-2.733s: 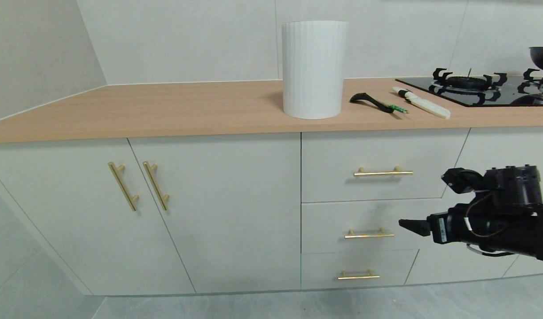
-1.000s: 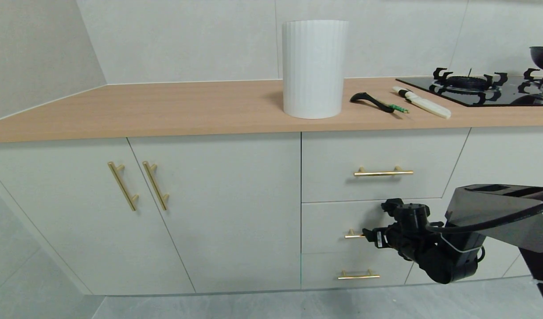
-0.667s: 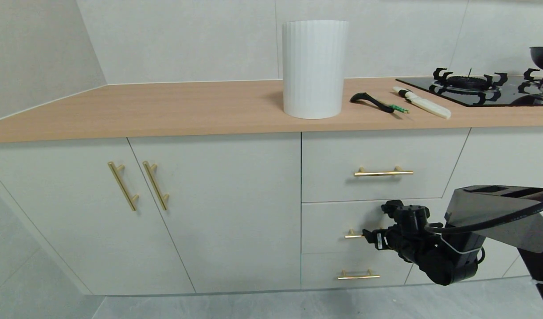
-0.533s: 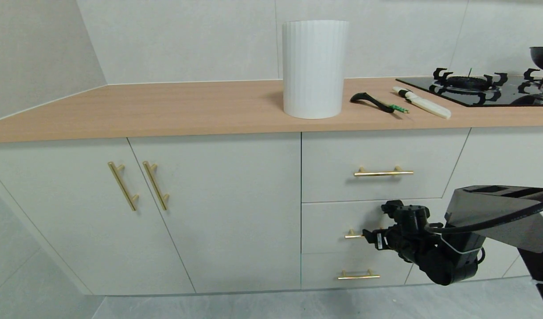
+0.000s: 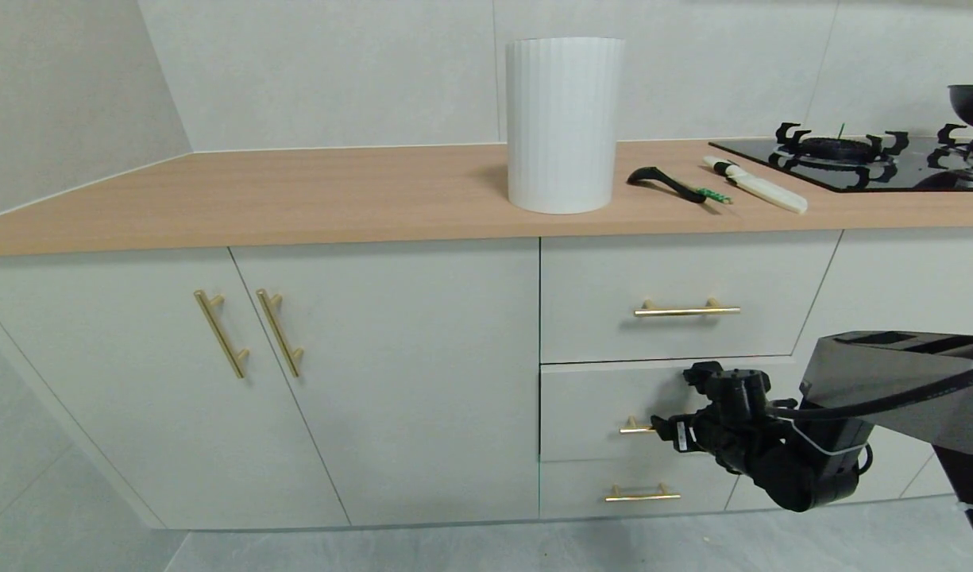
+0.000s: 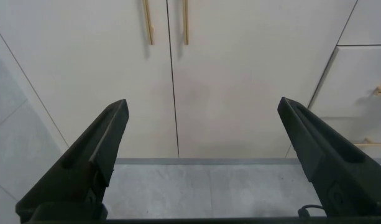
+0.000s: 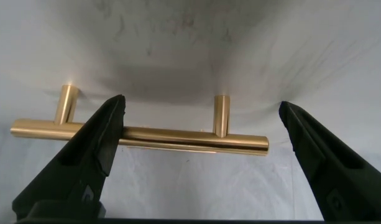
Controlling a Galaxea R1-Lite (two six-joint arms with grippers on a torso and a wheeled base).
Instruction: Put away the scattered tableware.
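1. The right gripper (image 7: 201,112) is released, with its fingers spread wide on either side of the brass handle (image 7: 171,138) of the middle drawer (image 5: 589,401). Whether they touch the bar cannot be told.
2. That drawer stands slightly out from the cabinet face, between the top drawer (image 5: 605,278) and the bottom drawer (image 5: 581,488).
3. The left gripper (image 6: 202,106) is also spread and empty. It hangs low before the double doors (image 6: 240,81), near the floor (image 6: 196,190).
4. The tableware lies on the countertop (image 5: 295,195) above. A black spoon-like utensil (image 5: 665,181) has a green-striped piece (image 5: 714,195) at its handle end.
5. A white knife (image 5: 760,188) lies just beside them, between the white ribbed canister (image 5: 561,123) and the hob (image 5: 851,163).
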